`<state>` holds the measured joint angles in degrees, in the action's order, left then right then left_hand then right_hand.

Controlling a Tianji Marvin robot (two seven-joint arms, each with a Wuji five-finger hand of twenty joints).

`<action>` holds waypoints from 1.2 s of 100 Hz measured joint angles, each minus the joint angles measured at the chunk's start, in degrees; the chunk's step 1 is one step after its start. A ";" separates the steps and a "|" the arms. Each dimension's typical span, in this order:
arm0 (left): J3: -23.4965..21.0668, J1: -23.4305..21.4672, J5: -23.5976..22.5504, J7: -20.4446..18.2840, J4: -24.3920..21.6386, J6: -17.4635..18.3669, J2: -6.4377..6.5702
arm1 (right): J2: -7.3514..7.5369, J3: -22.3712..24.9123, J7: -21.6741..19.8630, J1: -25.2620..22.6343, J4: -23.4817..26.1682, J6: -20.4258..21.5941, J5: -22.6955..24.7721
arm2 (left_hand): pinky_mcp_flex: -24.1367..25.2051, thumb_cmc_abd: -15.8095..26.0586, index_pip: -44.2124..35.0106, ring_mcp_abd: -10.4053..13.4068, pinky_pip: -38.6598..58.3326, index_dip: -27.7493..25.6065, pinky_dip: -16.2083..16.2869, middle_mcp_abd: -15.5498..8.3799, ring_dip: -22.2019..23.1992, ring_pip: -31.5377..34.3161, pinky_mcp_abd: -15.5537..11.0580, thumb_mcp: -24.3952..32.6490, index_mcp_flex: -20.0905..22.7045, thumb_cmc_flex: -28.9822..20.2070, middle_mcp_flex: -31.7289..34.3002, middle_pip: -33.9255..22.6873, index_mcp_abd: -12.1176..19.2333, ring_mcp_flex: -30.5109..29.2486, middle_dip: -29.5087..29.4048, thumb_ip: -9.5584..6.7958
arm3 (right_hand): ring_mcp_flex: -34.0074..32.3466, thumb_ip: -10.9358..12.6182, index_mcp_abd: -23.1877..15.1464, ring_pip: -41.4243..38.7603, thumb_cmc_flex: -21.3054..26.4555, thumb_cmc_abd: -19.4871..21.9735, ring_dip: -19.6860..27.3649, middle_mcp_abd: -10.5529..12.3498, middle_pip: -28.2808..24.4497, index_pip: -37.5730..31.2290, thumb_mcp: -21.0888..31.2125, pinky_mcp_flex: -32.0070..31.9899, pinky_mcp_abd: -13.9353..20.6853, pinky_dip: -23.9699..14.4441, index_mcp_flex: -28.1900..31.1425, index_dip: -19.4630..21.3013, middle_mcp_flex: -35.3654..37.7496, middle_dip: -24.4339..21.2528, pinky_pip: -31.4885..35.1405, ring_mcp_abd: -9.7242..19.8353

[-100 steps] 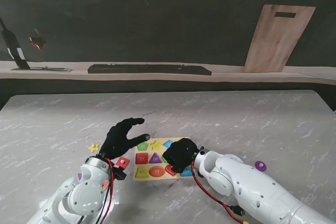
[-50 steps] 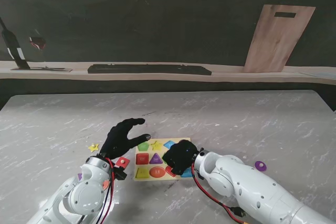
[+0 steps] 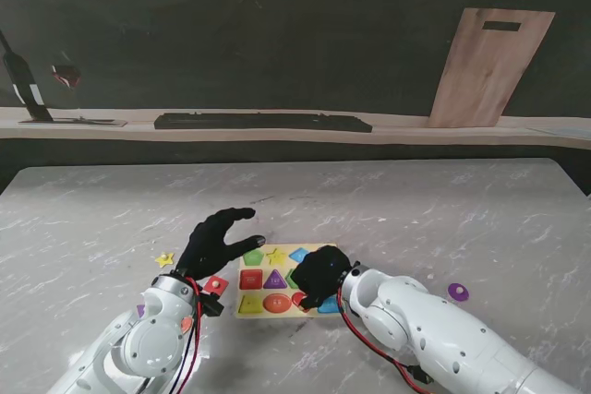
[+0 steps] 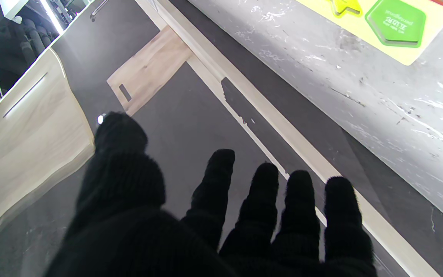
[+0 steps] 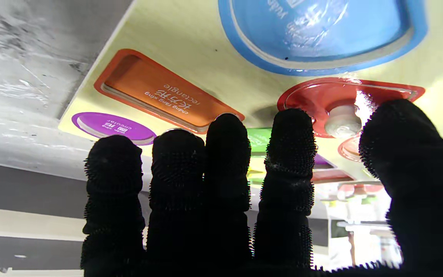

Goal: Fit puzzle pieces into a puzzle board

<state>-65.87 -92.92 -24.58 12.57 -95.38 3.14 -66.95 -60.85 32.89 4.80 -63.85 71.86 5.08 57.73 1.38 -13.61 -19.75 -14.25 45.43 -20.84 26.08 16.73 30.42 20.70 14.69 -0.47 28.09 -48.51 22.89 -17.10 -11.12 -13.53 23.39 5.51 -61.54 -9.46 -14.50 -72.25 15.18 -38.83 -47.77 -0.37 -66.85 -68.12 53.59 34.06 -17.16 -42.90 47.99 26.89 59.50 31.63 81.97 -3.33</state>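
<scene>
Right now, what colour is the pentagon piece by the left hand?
Green; the pentagon piece shows best in the left wrist view.

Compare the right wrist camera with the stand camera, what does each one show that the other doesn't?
Only the right wrist view shows the red piece's white knob between thumb and forefinger, and the empty orange rectangle slot. Only the stand view shows the left hand spread open beside the board, plus loose pieces on the table: a yellow star and a purple ring. Both show the puzzle board and the right hand over its right side.

right hand (image 3: 319, 271) hiding puzzle board (image 3: 249, 309) right side
</scene>
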 measured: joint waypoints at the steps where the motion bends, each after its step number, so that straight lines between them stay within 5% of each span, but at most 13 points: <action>1: 0.01 0.00 0.02 0.00 0.00 -0.01 0.00 | 0.00 0.01 0.02 -0.02 0.00 0.00 0.01 | 0.00 0.00 0.00 0.00 0.00 0.00 0.00 0.00 0.00 0.00 0.00 0.00 0.00 0.00 0.00 0.00 0.00 0.00 0.00 0.00 | 0.14 0.68 0.04 0.00 -0.22 0.01 0.00 0.00 0.00 0.50 -0.01 -0.18 0.01 0.00 0.00 1.06 -0.55 0.01 0.00 0.00; 14: 0.07 0.08 0.14 -0.01 0.05 -0.05 -0.01 | 0.02 0.11 0.48 -0.21 0.01 -0.19 0.37 | 0.00 0.01 0.01 0.00 -0.01 0.00 0.00 0.00 0.00 0.00 0.00 0.00 0.00 0.00 0.00 0.00 0.00 0.00 0.00 0.00 | 2.30 1.63 1.52 0.00 -2.72 2.60 -0.01 -0.07 -0.01 3.20 -2.24 -2.03 0.04 -0.01 -1.68 6.94 -3.09 0.03 0.00 0.00; 52: 0.20 0.23 0.47 -0.20 0.17 -0.23 -0.03 | -0.02 4.57 1.60 -3.14 2.25 -2.98 2.35 | 0.00 0.60 0.52 -0.02 -0.01 0.00 0.02 0.00 0.00 0.00 0.00 0.00 0.62 -0.02 0.00 0.00 0.00 0.00 0.00 0.00 | 10.94 2.24 5.78 3.31 -6.24 10.40 0.64 -0.13 0.34 9.02 -11.62 -8.82 0.17 -0.02 -11.33 6.18 -12.14 -0.36 -1.49 0.00; 71: 0.20 0.24 0.47 -0.20 0.20 -0.25 -0.04 | 0.01 16.83 -1.45 -10.32 9.21 0.75 6.54 | 0.00 0.60 0.57 -0.03 -0.02 0.00 0.12 0.00 0.00 0.00 0.00 0.00 0.62 -0.04 0.00 0.00 0.00 0.00 0.00 0.00 | 13.34 3.63 5.44 9.66 -5.13 10.32 3.70 -0.16 4.36 11.26 -11.66 -11.89 0.33 1.29 -14.25 5.10 -15.11 -2.50 -6.89 -0.01; 94: 0.19 0.25 0.47 -0.35 0.22 -0.50 -0.05 | 0.72 31.16 -5.25 -20.38 17.21 8.52 8.28 | 0.00 0.60 0.58 -0.04 -0.04 0.00 0.48 0.00 0.00 0.00 0.00 0.00 0.62 -0.09 0.00 0.01 0.00 0.00 0.00 0.00 | 15.04 3.91 4.01 14.54 -4.67 6.96 5.22 -0.17 6.66 12.83 -3.02 -13.54 1.03 3.43 -18.82 4.29 -17.64 -3.22 -9.83 0.00; 120: 0.28 0.34 0.27 -0.47 0.35 -0.51 -0.04 | 1.76 42.60 -12.22 -31.00 23.55 11.75 10.02 | 0.00 0.61 0.57 -0.06 -0.05 0.00 0.48 0.00 0.00 0.00 0.00 0.00 0.62 -0.14 0.00 0.01 0.00 0.00 0.00 0.00 | 14.03 3.91 3.94 18.00 -1.56 4.19 7.06 0.51 9.73 13.34 3.72 -11.64 1.21 4.12 -18.44 4.05 -16.61 -4.55 -10.75 0.12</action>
<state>-65.59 -92.57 -24.30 12.10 -95.03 2.63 -66.99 -59.09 75.49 -7.42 -94.86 95.41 16.83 67.75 1.38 -13.00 -19.17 -14.31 45.39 -20.84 26.56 16.73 30.42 20.70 14.69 -0.47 28.72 -48.65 22.89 -17.09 -11.12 -13.53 23.39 5.52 -47.51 -5.55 -10.56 -54.25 13.62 -34.64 -40.72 0.15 -57.12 -54.78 57.31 22.42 -15.95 -38.79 29.55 30.94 42.89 27.08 71.22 -3.21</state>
